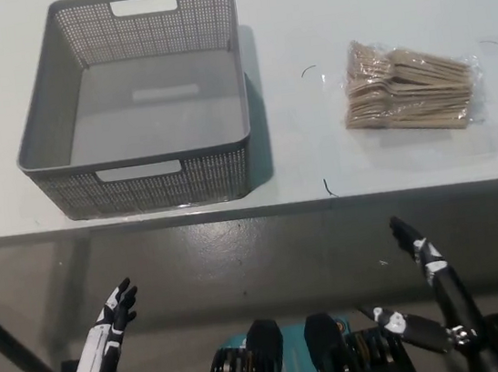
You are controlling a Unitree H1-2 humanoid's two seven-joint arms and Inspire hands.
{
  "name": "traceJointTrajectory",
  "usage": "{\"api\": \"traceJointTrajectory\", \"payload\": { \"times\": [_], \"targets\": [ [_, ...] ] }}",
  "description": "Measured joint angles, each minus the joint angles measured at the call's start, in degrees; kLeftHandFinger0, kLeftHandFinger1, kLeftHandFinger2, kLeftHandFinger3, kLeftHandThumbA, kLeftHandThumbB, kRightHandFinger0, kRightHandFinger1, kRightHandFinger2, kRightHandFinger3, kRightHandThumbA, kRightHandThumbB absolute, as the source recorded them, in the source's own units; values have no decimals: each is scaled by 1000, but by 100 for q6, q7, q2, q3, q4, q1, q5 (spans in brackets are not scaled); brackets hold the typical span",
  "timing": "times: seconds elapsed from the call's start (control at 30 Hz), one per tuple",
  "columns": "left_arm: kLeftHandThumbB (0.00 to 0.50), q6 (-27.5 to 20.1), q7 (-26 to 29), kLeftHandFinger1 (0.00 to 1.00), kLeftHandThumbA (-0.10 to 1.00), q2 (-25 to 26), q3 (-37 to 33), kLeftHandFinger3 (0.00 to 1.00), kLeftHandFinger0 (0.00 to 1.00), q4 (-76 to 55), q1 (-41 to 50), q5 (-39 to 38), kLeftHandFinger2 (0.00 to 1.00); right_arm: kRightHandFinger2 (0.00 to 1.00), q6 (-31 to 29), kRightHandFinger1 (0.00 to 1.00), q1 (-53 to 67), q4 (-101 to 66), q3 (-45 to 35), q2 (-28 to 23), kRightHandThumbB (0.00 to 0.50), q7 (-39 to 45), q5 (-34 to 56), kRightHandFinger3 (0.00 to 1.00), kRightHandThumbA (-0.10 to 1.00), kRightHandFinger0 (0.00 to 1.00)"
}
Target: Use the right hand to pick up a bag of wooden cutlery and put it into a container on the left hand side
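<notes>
Nothing of the job is done yet, as far as can be seen. The bag of wooden cutlery lies flat on the white table at about two o'clock, well apart from the basket and untouched. The forks or spoons inside are stacked in a neat bundle under clear wrap. The grey basket, the container meant to receive it, stands on the table at about ten o'clock with nothing inside it. The black right hand hangs at about five o'clock, below the near edge of the table. Its fingers are stretched out and spread from the thumb, and it holds nothing. It is well short of the bag, which sits up and slightly to the right of it. The white left hand rests at about seven o'clock, also below the table edge, fingers extended and empty. By my reading the whole sequence is left to do: raise the right hand over the table, reach toward two o'clock, close on the bag, carry it across toward ten o'clock and let it go inside the basket.
</notes>
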Motion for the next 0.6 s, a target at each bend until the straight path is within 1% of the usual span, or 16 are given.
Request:
{"api": "traceJointTrajectory", "payload": {
  "times": [0.07,0.1,0.13,0.17,0.2,0.27,0.43,0.47,0.57,0.6],
  "targets": [
    [390,-26,0,1000,1000,1,-14,1000,1000,0,-5,0,1000,1000,-8,1000,114,-258,-65,-17,298,-60,-122,1000,1000,1000],
    [396,-35,0,1000,1000,1,-20,1000,1000,0,-6,-1,1000,1000,-12,1000,159,-395,-116,-25,336,-88,-173,1000,1000,1000],
    [396,-44,0,1000,1000,1,-23,1000,1000,0,-5,-1,1000,1000,-19,1000,193,-523,-180,-35,340,-118,-222,1000,1000,1000],
    [394,-50,0,1000,1000,1,-28,1000,1000,0,-6,-1,1000,1000,-19,1000,224,-712,-277,-51,365,-150,-283,1000,1000,1000],
    [388,-56,0,1000,1000,2,-33,1000,1000,1,-6,0,1000,1000,-19,1000,231,-855,-343,-61,368,-169,-297,1000,992,1000],
    [391,-66,0,1000,1000,1,-40,1000,1000,2,-6,-1,1000,1000,-18,1000,223,-1148,-456,-74,406,-183,-298,1000,993,1000],
    [386,-94,2,1000,1000,1,-42,1000,1000,2,4,3,1000,1000,69,1000,109,-1613,-675,-94,420,-186,-344,1000,1000,1000],
    [385,-99,2,1000,1000,1,-42,1000,1000,2,4,2,1000,1000,127,1000,59,-1674,-701,-126,411,-175,-366,1000,1000,1000],
    [385,-108,1,1000,1000,1,-41,1000,1000,8,12,0,1000,1000,391,1000,-155,-1852,-784,-375,443,-80,-478,1000,1000,1000],
    [378,-111,1,1000,1000,1,-42,1000,1000,12,18,0,1000,1000,526,1000,-303,-1873,-829,-537,454,-27,-531,1000,1000,1000]
  ]
}}
